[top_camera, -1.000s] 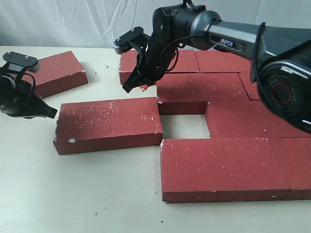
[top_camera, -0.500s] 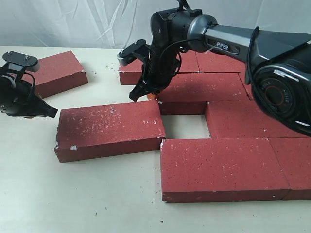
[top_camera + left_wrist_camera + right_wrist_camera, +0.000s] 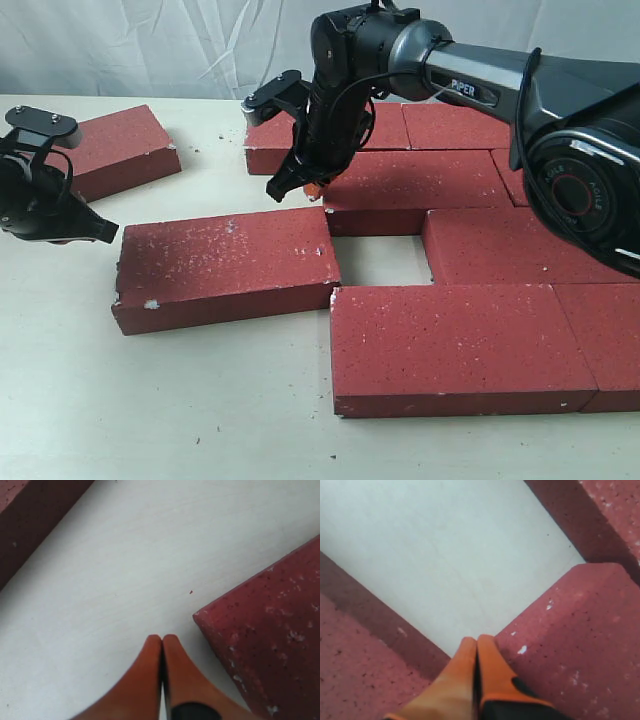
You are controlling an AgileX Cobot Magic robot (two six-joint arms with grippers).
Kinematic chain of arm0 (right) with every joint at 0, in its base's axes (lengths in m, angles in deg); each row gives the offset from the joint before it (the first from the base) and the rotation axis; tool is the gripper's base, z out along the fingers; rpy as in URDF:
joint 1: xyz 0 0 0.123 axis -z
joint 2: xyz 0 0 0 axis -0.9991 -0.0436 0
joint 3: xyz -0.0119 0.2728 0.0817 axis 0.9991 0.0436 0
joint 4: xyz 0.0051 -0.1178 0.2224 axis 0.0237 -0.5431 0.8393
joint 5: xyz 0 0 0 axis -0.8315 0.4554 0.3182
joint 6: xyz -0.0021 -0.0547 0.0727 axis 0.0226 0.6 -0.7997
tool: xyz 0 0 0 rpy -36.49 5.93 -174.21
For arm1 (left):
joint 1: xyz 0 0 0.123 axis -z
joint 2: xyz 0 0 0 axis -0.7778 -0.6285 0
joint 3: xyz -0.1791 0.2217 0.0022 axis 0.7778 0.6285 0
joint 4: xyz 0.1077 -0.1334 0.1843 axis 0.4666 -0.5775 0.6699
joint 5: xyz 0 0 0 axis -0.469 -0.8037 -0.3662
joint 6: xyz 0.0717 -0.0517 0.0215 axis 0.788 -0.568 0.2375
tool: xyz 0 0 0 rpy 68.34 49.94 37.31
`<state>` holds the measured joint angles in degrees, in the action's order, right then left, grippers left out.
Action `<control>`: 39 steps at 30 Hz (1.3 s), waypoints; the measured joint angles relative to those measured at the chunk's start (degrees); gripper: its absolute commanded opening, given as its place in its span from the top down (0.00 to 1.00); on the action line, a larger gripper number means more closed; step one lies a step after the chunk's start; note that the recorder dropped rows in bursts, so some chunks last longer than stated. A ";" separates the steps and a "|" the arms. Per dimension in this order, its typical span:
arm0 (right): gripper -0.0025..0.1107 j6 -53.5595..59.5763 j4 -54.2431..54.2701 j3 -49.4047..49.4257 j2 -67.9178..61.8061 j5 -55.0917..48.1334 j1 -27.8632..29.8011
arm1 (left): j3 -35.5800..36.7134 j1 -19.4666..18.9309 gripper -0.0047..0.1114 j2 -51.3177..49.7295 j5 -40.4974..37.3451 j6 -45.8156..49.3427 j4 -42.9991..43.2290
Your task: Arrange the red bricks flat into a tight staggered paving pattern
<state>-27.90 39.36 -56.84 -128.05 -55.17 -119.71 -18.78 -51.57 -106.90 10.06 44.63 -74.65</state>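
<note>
1. Nine red bricks (image 3: pixel 460 345) lie flat on the pale tabletop (image 3: pixel 180 400); the right arm partly hides about five of them.
2. One loose brick (image 3: pixel 225 265) lies slightly askew, outside the paved group; its near right corner meets, or almost meets, the corner of the front paved brick.
3. Seven bricks form the paved group to the right of the loose brick, in four staggered rows counted from the back as two, two, one and two.
4. One square gap (image 3: pixel 380 260) of bare tabletop sits just right of the loose brick's right end, closed in by paved bricks on its other three sides.
5. One lone brick (image 3: pixel 120 150) lies behind and to the left of the loose brick, well apart from it.
6. The left claw (image 3: pixel 100 230) is pinched closed on nothing; its orange tips sit just beside the loose brick's left end, low over the tabletop.
7. The right claw (image 3: pixel 290 188) is also pressed closed and empty; it points down at the loose brick's far right corner, in front of the back row; whether it touches the brick cannot be told.
</note>
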 measured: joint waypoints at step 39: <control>0.99 4.46 2.98 -0.23 0.08 -6.31 0.00 | 0.00 0.00 0.96 0.00 4.40 0.00 1.06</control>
<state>-23.44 42.35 -57.07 -127.97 -61.48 -119.71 -18.78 -51.57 -106.90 14.45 44.63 -73.59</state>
